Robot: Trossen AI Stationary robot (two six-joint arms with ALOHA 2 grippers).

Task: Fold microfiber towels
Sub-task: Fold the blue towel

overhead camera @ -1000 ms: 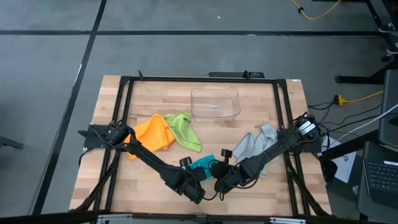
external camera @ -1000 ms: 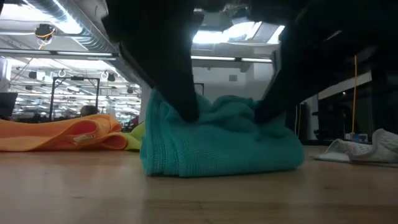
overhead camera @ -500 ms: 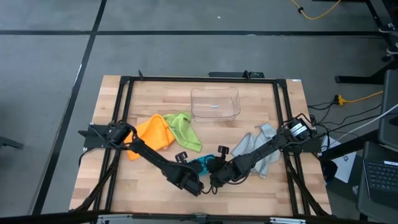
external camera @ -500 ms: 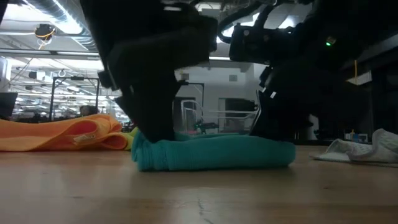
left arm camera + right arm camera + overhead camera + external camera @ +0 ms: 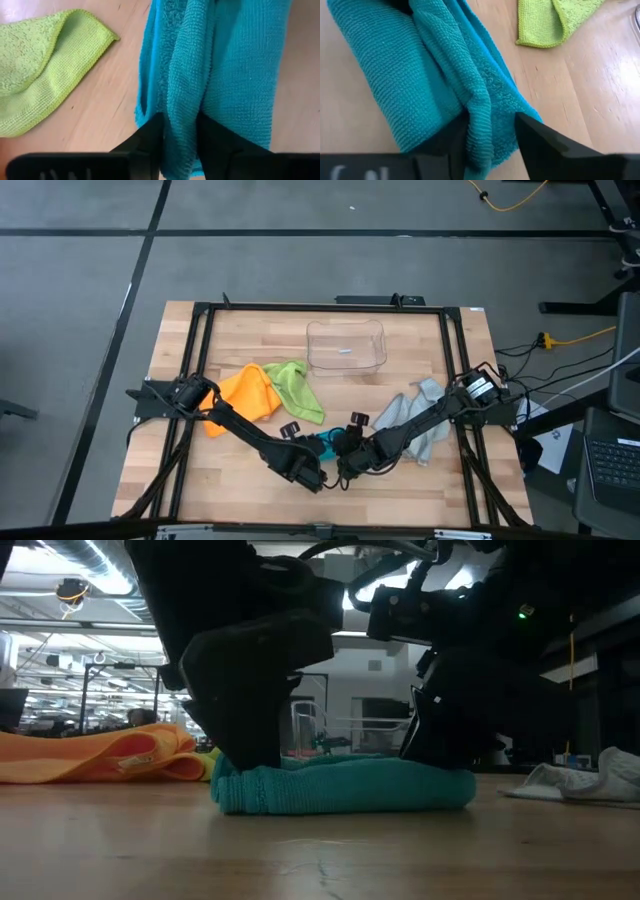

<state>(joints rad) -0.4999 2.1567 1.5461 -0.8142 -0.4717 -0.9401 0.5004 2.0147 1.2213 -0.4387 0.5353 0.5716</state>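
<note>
Wooden bench point(image 5: 240, 330), black frame round it, workshop lights and racks beyond in the low view. Both arms meet at the front-middle, over the teal towel point(image 5: 345, 787).

What's changed vs a sec ago: the teal towel was a tall bunched hump held up by both grippers; now it lies low and flat on the bench, a neat folded pad w/ layered edges. Arms have dropped w/ it and moved slightly back from the front edge. So the fold looks laid down, and this seems to be the let-go phase.

Left gripper point(image 5: 180, 137): fingers straddle a ridge of teal cloth, a bit apart, fabric between them; looks slack rather than pinched, but can't be sure it's fully free. Right gripper point(image 5: 490, 145): same story, fingers spread either side of the folded teal edge, cloth in the gap, grip appears to be loosening.

Other towels: orange towel point(image 5: 245, 395) and green towel point(image 5: 298, 388) lie crumpled, touching each other, left of centre; grey towel point(image 5: 410, 415) rumpled on the right, partly under the right arm. Clear bin point(image 5: 346, 346) at the back, no towel in it.

Judgement: teal one approx done, three left to fold. Risk on lift-off: cloth snags on a finger and the fold gets pulled open.
</note>
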